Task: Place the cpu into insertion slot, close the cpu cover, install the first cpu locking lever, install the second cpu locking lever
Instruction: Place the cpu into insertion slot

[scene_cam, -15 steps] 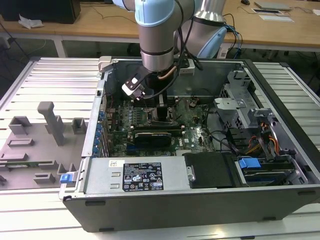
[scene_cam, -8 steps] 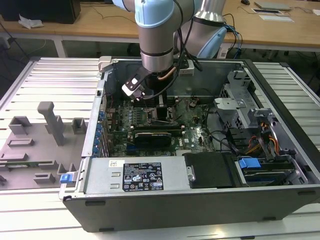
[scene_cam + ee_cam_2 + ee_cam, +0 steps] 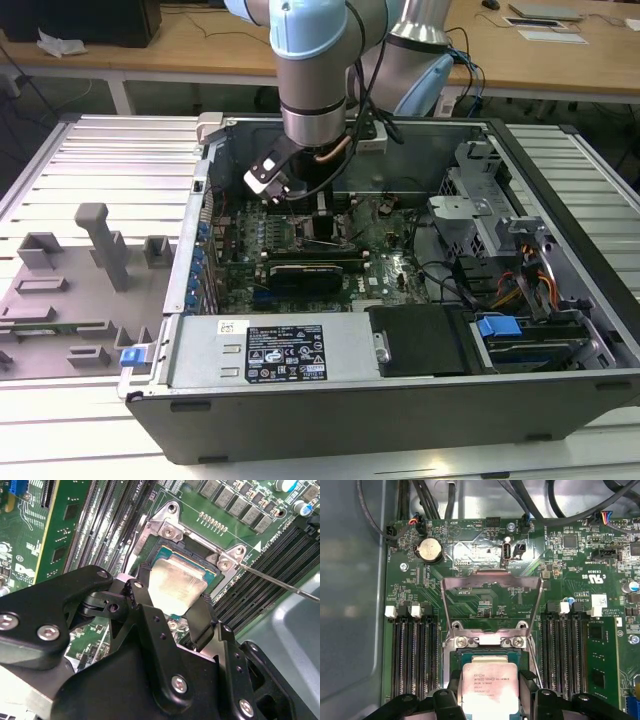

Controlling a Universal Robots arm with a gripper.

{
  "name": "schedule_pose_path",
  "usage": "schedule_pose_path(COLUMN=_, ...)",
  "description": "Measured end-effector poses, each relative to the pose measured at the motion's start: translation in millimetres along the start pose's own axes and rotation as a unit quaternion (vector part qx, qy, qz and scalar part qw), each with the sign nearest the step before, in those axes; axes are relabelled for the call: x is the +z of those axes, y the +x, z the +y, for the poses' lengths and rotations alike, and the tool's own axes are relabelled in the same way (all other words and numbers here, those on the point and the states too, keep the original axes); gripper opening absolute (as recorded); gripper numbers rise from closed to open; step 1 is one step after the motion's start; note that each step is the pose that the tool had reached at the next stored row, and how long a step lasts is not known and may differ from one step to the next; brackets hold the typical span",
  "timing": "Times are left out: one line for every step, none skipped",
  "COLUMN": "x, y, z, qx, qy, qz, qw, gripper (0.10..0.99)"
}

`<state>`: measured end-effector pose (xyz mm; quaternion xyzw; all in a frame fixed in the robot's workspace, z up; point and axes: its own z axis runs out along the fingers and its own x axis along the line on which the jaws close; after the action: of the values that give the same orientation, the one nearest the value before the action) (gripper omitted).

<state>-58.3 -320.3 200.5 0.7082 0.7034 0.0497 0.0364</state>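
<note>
The cpu [image 3: 175, 585] [image 3: 490, 690], a flat silver-grey square chip, sits between my black fingers [image 3: 206, 617], directly over the insertion slot [image 3: 167, 555] [image 3: 470, 653]. My gripper [image 3: 172, 602] [image 3: 491, 680] is shut on two opposite edges of the chip. Whether the chip rests fully in the socket or hovers just above it I cannot tell. The cpu cover [image 3: 490, 578] stands flipped open beyond the socket, and the green board shows through its cut-out. A thin locking lever [image 3: 280, 582] sticks out sideways from the socket corner. In the exterior view my gripper [image 3: 290, 192] reaches down into the open case.
Long black memory slots [image 3: 412, 655] [image 3: 562, 650] run along both sides of the socket. A coin battery [image 3: 429, 549] and cables [image 3: 425, 500] lie beyond the cover. The case walls [image 3: 400, 410], a drive bay [image 3: 510, 330] and a grey fixture tray [image 3: 90, 280] surround the board.
</note>
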Motion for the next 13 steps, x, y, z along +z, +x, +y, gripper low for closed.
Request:
schedule_pose_path(x=0.2, y=0.0, z=-0.2, qx=0.000, qy=0.0001, qz=0.0000, qw=1.0000, gripper=0.541)
schedule_pose_path(x=0.3, y=0.0, z=-0.5, qx=0.000, qy=0.0001, qz=-0.0001, qw=1.0000, gripper=0.541)
schedule_pose_path(x=0.4, y=0.0, z=-0.8, qx=0.000, qy=0.0001, qz=-0.0001, qw=1.0000, gripper=0.541)
schedule_pose_path(x=0.5, y=0.0, z=-1.0, qx=0.000, qy=0.0000, qz=-0.0001, qw=1.0000, gripper=0.541)
schedule_pose_path(x=0.7, y=0.0, z=-1.2, qx=0.000, qy=0.0000, qz=0.0000, qw=1.0000, gripper=0.541)
schedule_pose_path(x=1.4, y=0.1, z=-1.2, qx=0.000, qy=-0.0001, qz=0.0001, qw=1.0000, gripper=0.541)
schedule_pose_path(x=1.9, y=0.0, z=-1.3, qx=0.000, qy=0.0000, qz=0.0001, qw=1.0000, gripper=0.541)
schedule_pose_path(x=2.2, y=-0.1, z=-1.5, qx=0.000, qy=0.0000, qz=-0.0001, qw=1.0000, gripper=0.541)
schedule_pose_path(x=2.2, y=-0.1, z=-1.5, qx=0.000, qy=0.0001, qz=-0.0001, qw=1.0000, gripper=0.541)
schedule_pose_path(x=2.3, y=-0.1, z=-1.5, qx=0.000, qy=0.0001, qz=-0.0001, qw=1.0000, gripper=0.541)
schedule_pose_path(x=2.3, y=-0.1, z=-1.5, qx=0.000, qy=0.0001, qz=0.0000, qw=1.0000, gripper=0.541)
schedule_pose_path(x=2.3, y=-0.1, z=-1.5, qx=0.000, qy=0.0000, qz=-0.0001, qw=1.0000, gripper=0.541)
schedule_pose_path(x=2.4, y=-0.1, z=-1.5, qx=0.000, qy=0.0000, qz=0.0000, qw=1.0000, gripper=0.541)
